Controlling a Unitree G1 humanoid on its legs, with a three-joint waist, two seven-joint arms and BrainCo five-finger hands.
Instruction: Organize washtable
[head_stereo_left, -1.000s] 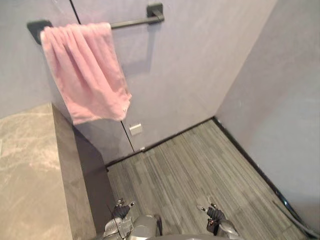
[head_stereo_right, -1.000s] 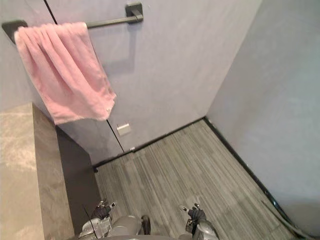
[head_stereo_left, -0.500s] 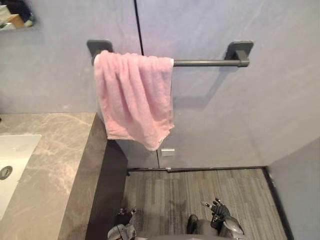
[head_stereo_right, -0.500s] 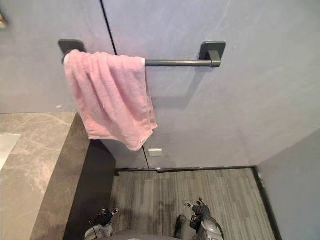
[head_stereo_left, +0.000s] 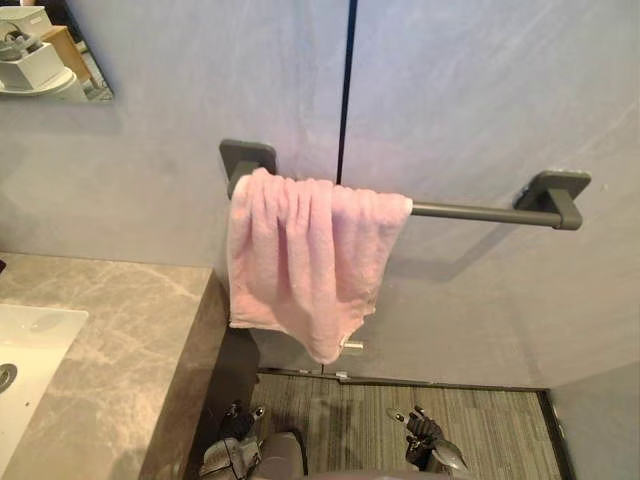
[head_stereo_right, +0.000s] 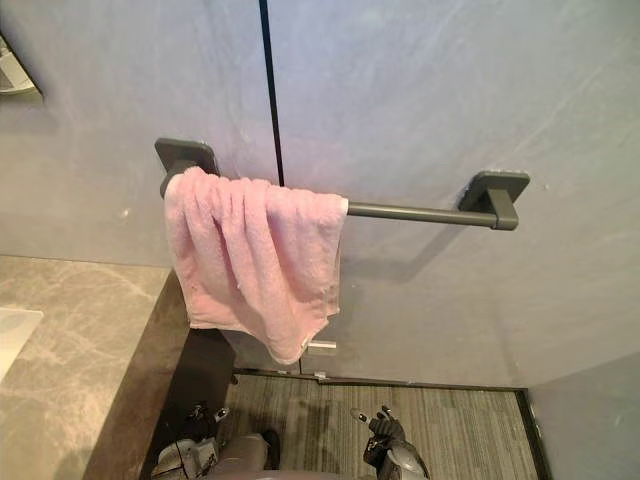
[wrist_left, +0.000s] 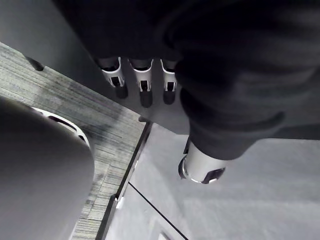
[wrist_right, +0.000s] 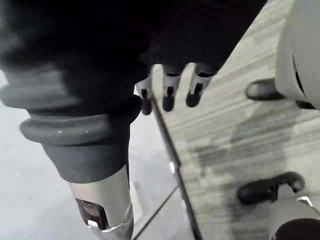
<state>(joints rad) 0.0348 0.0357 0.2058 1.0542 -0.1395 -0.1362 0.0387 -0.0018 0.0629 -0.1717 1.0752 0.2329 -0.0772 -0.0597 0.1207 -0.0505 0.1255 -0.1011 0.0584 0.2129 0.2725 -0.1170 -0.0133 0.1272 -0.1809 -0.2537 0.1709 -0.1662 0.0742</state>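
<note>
The left robot hand (head_stereo_left: 238, 428) and right robot hand (head_stereo_left: 421, 432) hang slack-fingered, empty; next probably means reaching up to the pink towel (head_stereo_left: 305, 260).

Left hand (head_stereo_left: 240, 427), silver dark-tipped fingers under a dark ribbed cover: hangs low at the robot's left side, arm down, fingers (wrist_left: 145, 86) loosely straight, thumb (wrist_left: 201, 169) set apart. Right hand (head_stereo_left: 421, 432), same build: hangs low at the right side, fingers (wrist_right: 169, 96) relaxed, thumb (wrist_right: 104, 202) apart.
</note>
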